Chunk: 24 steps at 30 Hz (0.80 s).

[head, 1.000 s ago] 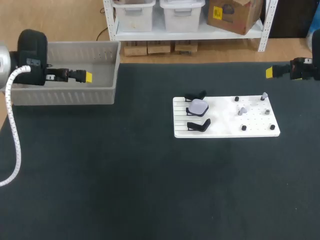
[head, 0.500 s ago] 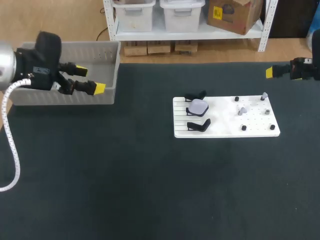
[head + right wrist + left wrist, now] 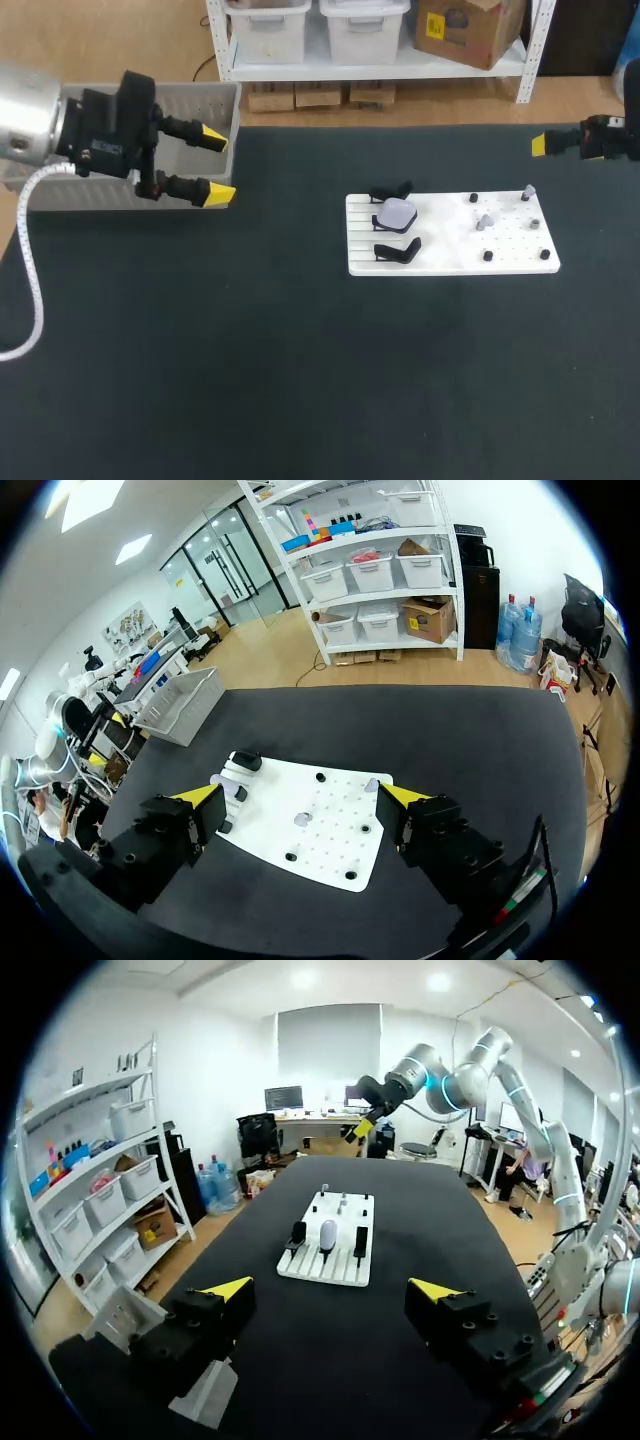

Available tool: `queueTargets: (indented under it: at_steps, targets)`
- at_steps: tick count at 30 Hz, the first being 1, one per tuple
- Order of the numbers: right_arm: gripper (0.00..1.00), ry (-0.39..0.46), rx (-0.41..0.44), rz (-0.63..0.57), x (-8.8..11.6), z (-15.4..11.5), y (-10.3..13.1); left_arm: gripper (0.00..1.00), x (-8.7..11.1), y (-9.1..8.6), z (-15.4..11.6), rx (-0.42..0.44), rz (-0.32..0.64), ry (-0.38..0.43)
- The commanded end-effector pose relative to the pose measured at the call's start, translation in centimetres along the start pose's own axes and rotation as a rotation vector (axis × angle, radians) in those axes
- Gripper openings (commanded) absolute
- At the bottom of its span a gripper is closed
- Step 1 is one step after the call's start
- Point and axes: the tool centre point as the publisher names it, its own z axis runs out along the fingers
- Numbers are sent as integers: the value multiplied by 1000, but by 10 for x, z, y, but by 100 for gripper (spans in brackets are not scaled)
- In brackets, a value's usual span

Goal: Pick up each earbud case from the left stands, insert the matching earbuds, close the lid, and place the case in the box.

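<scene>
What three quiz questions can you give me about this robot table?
1. True or false: the left pincer is holding the earbud case.
2. Pick one: the earbud case on the white board is (A) pale, (B) red, (C) green.
3. Short answer: which arm's pincer is close to the grey box?

Key: 1 false, it is open and empty. 2 A. 3 the left arm's.
</scene>
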Motion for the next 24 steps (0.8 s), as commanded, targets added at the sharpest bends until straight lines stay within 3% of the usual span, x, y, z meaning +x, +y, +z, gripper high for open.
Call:
queueTargets:
  at_steps: [1,11,17,24]
  targets:
    - [100,0,-2,-1,0,0,-1,100,-1,7,1,136,-1,8]
    - [100,0,-2,-1,0,0,-1,100,1,4,3,133,-1,9]
    - [100,0,-2,-1,0,0,-1,100,1,-1,31,105,48,1]
    - [100,0,-2,-1,0,0,-1,100,11,5,68,138,69,-6]
